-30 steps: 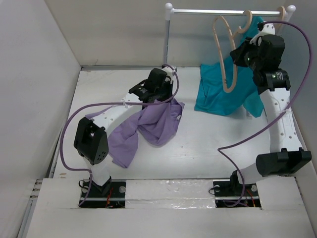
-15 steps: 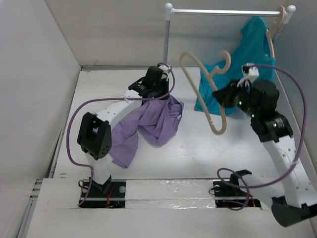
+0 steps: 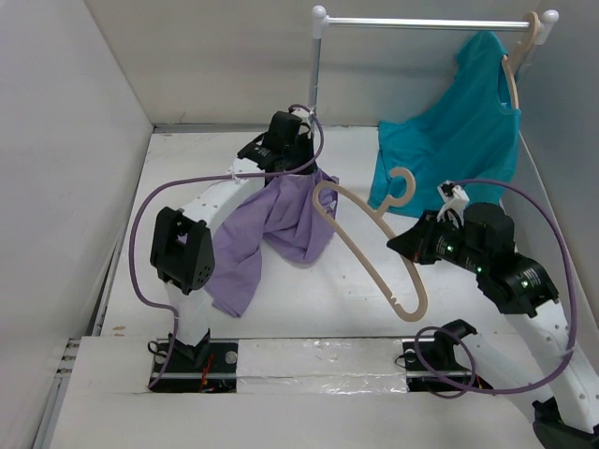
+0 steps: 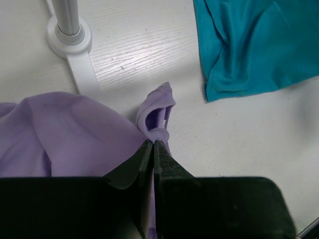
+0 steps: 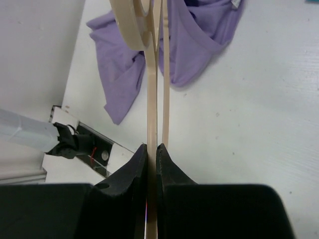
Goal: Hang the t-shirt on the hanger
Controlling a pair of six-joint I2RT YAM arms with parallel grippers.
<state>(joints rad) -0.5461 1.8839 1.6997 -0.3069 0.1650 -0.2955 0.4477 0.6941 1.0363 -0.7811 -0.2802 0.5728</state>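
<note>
The lavender t-shirt (image 3: 281,220) hangs in a bunch over the table's left half, its lower part trailing on the surface. My left gripper (image 3: 301,168) is shut on its collar edge; in the left wrist view the fingertips (image 4: 153,142) pinch a rolled bit of purple fabric (image 4: 65,134). The pale wooden hanger (image 3: 360,245) is held in the air right of the shirt, hook up. My right gripper (image 3: 401,245) is shut on one thin arm of the hanger (image 5: 152,99), with the t-shirt (image 5: 194,45) beyond it.
A teal t-shirt (image 3: 459,140) hangs from another hanger on the white rail (image 3: 430,22) at the back right, its hem on the table. The rack's pole (image 3: 315,75) and round base (image 4: 70,37) stand just behind my left gripper. White walls enclose the table.
My right arm has carried the hanger down from the rail and leftward to beside the lavender shirt. The left gripper has drawn the shirt slightly back.
</note>
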